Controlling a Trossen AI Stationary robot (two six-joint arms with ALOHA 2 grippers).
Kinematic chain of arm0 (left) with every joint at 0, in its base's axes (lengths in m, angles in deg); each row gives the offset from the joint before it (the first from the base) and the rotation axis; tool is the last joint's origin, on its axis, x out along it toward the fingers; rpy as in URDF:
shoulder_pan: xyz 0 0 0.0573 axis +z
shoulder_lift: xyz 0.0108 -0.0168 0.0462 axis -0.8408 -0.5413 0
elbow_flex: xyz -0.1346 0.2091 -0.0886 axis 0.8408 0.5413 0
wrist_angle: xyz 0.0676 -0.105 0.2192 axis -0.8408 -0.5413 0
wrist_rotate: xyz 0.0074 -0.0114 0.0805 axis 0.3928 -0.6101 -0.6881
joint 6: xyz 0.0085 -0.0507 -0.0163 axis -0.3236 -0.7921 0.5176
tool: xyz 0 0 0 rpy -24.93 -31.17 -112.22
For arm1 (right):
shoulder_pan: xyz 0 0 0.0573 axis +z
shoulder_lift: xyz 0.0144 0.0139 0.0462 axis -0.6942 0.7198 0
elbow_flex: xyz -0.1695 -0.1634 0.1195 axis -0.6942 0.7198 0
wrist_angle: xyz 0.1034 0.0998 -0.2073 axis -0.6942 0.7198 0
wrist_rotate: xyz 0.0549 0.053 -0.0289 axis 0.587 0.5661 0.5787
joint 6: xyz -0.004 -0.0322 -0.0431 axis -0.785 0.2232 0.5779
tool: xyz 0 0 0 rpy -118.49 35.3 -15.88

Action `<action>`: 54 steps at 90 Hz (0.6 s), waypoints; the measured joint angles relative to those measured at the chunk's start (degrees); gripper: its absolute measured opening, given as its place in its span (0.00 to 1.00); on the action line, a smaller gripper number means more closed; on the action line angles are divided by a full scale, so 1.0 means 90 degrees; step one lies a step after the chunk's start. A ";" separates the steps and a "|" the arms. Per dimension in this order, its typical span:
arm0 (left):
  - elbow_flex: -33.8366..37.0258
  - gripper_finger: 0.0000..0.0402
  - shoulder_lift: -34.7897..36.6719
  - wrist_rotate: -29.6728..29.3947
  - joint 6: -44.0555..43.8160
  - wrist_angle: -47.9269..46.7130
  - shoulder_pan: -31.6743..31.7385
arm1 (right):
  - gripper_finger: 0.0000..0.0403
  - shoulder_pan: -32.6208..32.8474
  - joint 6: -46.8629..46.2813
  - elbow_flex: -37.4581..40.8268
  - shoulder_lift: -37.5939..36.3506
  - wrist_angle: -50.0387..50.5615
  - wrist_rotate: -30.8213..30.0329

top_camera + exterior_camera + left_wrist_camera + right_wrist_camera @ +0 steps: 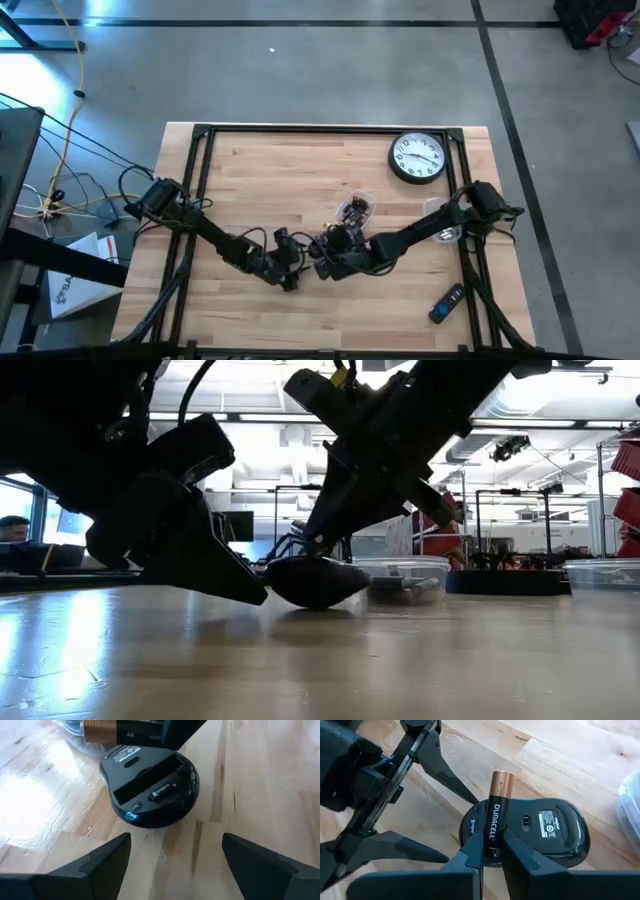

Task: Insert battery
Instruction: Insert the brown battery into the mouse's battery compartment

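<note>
Here the right hand (490, 851) pinches an AA battery (496, 810) by its dark end, copper tip pointing away — directly above the upturned black mouse (540, 832) lying on the worktop (560, 760). Just beside the mouse, the left hand (175, 855) hangs with fingers spread wide — apparently not touching it.
</note>
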 joint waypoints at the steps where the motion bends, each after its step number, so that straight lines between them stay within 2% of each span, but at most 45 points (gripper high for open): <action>1: 0.0000 0.74 0.0000 -0.0008 0.0000 0.0004 0.0001 | 0.06 -0.0005 0.0035 0.0000 0.0005 -0.0003 0.0009; 30: 0.0000 0.74 0.0002 -0.0027 -0.0109 0.0110 0.0184 | 0.06 -0.0073 0.1159 -0.0002 0.0097 0.0052 0.0377; 54: 0.0000 0.74 0.0002 -0.0029 -0.0112 0.0105 0.0208 | 0.06 -0.0033 0.1772 -0.0002 0.0097 0.0464 0.0222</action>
